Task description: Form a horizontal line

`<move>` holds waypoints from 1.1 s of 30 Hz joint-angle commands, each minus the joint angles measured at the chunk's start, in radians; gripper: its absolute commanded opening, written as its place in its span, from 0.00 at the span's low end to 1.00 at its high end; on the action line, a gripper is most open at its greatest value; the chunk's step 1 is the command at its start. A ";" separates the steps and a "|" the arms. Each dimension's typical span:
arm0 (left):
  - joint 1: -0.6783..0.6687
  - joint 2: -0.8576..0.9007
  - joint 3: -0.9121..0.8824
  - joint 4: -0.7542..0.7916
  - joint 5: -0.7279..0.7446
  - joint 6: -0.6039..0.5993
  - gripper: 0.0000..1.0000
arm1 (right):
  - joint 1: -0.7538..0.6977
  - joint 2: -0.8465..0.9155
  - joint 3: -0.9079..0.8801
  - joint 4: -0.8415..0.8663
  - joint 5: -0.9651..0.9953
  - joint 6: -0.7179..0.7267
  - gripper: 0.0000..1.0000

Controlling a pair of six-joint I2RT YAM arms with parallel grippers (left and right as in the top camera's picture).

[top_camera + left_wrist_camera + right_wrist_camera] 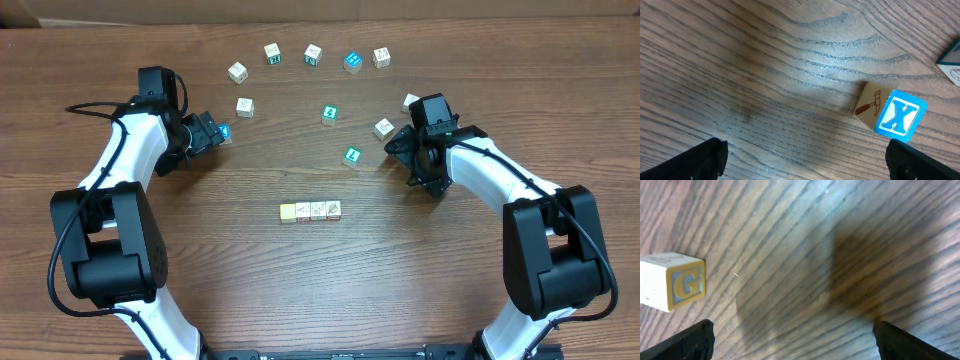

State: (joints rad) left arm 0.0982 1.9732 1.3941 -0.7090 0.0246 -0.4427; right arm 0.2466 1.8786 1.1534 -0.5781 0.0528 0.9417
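Row of four cubes [311,211] sat in the middle of the counter [330,290] looking pretty straight, and with our left fingers [700,162] and right fingers [685,342] both spread wide and empty, we figured pulling back high without clipping it was the move.

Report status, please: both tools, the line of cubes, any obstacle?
Left tool open, empty. Right tool open, empty. Row of four cubes side by side, horizontal. Nearest loose cube lies apart; nothing against the row.
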 commanded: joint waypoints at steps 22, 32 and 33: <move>-0.007 0.011 0.016 0.003 -0.006 0.001 1.00 | -0.007 -0.015 -0.009 0.028 0.021 0.001 1.00; -0.007 0.011 0.016 0.003 -0.006 0.001 1.00 | -0.007 -0.015 -0.009 0.028 0.021 0.001 1.00; -0.007 0.011 0.016 0.004 -0.006 0.001 0.99 | -0.007 -0.015 -0.009 0.028 0.021 0.001 1.00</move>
State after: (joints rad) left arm 0.0978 1.9732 1.3941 -0.7090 0.0250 -0.4427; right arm 0.2436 1.8786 1.1534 -0.5537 0.0597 0.9421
